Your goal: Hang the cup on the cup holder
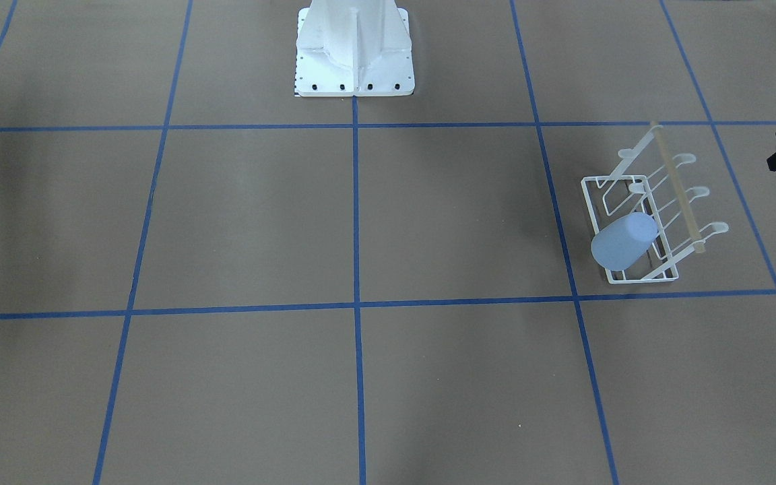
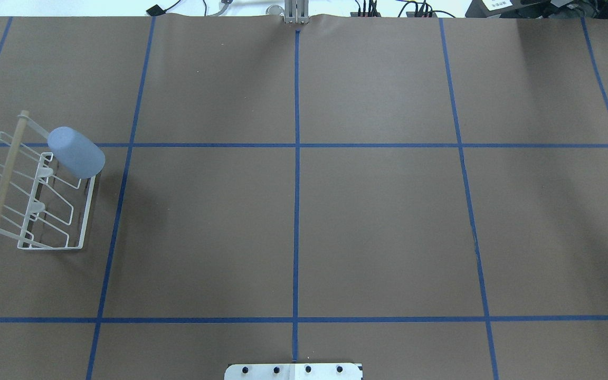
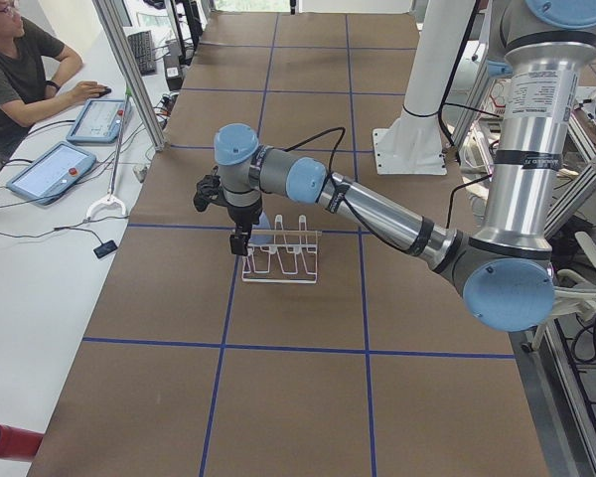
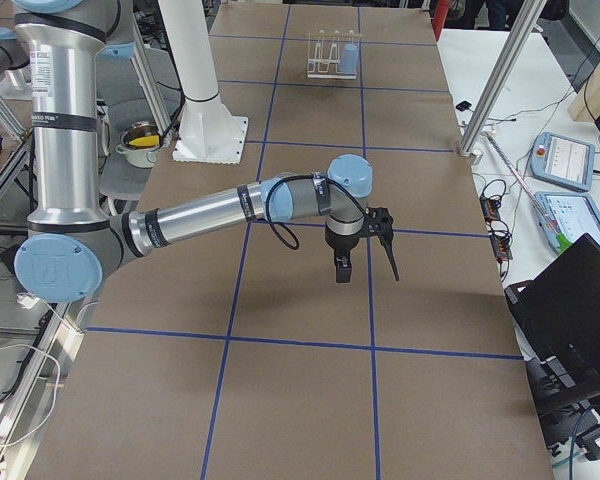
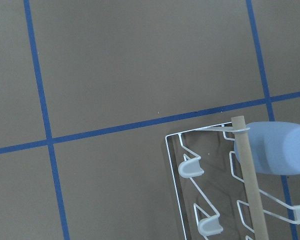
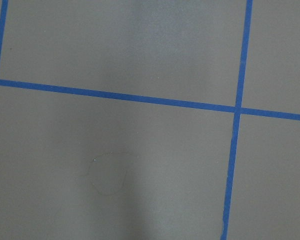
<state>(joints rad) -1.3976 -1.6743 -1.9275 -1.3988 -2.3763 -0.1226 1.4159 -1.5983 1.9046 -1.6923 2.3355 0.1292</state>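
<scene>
Light blue plastic tumbler (image 2: 76, 152) sits tilted, mouth-down, over the end prong of the white wire rack (image 2: 87, 211), at the end farthest from my base. I judge the hanging done, so I should rise straight up, clear of its pale wooden bar (image 2: 6, 174). My left gripper (image 3: 240, 241) hangs pointing down well above and off from the tumbler, arm stretched out high. My right gripper (image 4: 365, 262) hovers well apart. How far either's fingers are spread, I cannot tell.

Matt pale-blue plastic cup (image 2: 76, 152); white coated wire cup holder (image 2: 37, 206), pale wooden bar (image 2: 7, 171); matt brown paper table cover (image 2: 378, 227).
</scene>
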